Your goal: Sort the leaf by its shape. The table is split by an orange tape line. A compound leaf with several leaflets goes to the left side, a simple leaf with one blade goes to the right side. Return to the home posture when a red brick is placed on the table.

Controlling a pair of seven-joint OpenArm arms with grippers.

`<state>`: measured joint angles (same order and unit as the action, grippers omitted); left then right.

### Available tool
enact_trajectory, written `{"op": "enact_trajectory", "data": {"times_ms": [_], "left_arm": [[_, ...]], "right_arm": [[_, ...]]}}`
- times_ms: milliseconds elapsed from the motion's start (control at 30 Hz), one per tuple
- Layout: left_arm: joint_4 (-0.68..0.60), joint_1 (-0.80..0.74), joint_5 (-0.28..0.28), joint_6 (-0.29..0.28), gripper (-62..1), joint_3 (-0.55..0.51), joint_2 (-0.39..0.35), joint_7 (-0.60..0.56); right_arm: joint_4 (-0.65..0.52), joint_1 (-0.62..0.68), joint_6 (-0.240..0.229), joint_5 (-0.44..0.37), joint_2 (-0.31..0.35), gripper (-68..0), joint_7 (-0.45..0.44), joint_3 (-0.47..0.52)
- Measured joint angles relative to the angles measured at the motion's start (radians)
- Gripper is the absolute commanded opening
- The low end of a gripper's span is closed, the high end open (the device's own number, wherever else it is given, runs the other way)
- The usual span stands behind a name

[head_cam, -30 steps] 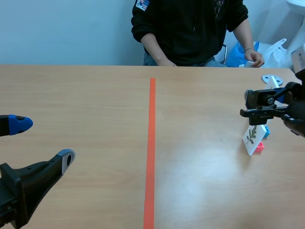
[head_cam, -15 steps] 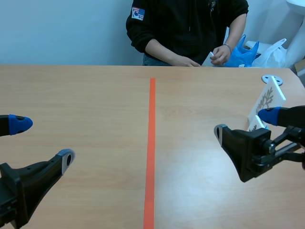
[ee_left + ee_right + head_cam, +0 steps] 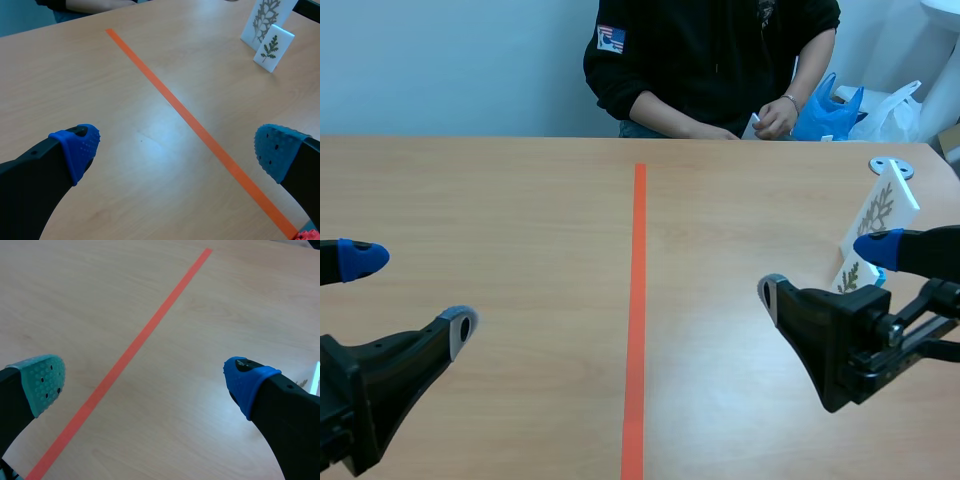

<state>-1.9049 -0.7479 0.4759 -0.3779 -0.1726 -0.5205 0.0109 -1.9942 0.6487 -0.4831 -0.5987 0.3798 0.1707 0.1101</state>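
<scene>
No writing can be read — the sleeve patch (image 3: 613, 38) is too small.

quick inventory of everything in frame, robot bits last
table: 1, light wood, fills the scene view
tape line: 1, orange, runs down the table's middle, away from the robot
larger leaf card: 1, white, upright on the right side
smaller leaf card: 1, white with a green sprig, upright just in front of the larger one
metal disc: 1, silver, far right of the table, beyond the cards
blue bag: 1, behind the table's far right
white bag: 1, beside the blue one
person: 1, black top, across the table, hands on a small white item
left gripper: black, blue pads, fingers open, left side
right gripper: black, blue and grey-green pads, fingers open, near the cards
</scene>
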Motion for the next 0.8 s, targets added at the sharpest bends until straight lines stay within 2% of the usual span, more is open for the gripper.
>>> {"op": "enact_trajectory", "data": {"times_ms": [800], "left_arm": [[0.000,0.000,0.000,0.000,1.4,0.000,0.000,0.000]], "right_arm": [[0.001,0.000,0.001,0.000,0.000,0.4,-0.012,0.000]]}}
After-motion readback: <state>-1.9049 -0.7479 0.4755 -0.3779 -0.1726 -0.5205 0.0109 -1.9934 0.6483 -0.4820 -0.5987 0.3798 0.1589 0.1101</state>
